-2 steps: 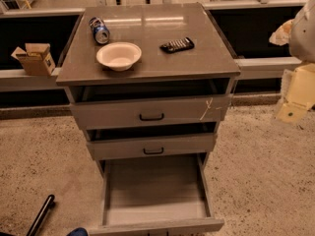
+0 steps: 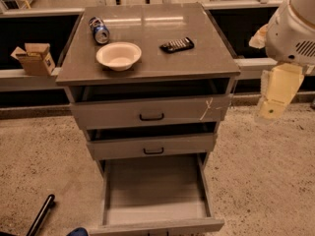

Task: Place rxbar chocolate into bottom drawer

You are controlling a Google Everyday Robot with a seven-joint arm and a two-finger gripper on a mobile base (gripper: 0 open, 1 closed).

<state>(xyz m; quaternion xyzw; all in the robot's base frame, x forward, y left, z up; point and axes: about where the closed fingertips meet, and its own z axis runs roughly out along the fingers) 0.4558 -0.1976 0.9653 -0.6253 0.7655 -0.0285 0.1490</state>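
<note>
The rxbar chocolate point(image 2: 176, 44), a small dark bar with pale marks, lies flat on the grey cabinet top, right of centre. The bottom drawer point(image 2: 155, 191) is pulled out wide open, and its flat grey floor is bare. My gripper point(image 2: 271, 107) hangs at the right edge of the view on the white and cream arm point(image 2: 294, 31). It is beside the cabinet, higher than its top, well away from the bar and holding nothing that shows.
A white bowl point(image 2: 118, 56) and a blue soda can point(image 2: 100, 30) lying on its side sit on the cabinet top point(image 2: 147, 68), left of the bar. The two upper drawers point(image 2: 150, 113) with black handles stand slightly ajar. A cardboard box point(image 2: 34, 58) rests on a ledge at left. A dark pole point(image 2: 40, 215) lies on the floor at lower left.
The arm has moved a little to the left, further into view. The bar, bowl, can and drawers have not moved.
</note>
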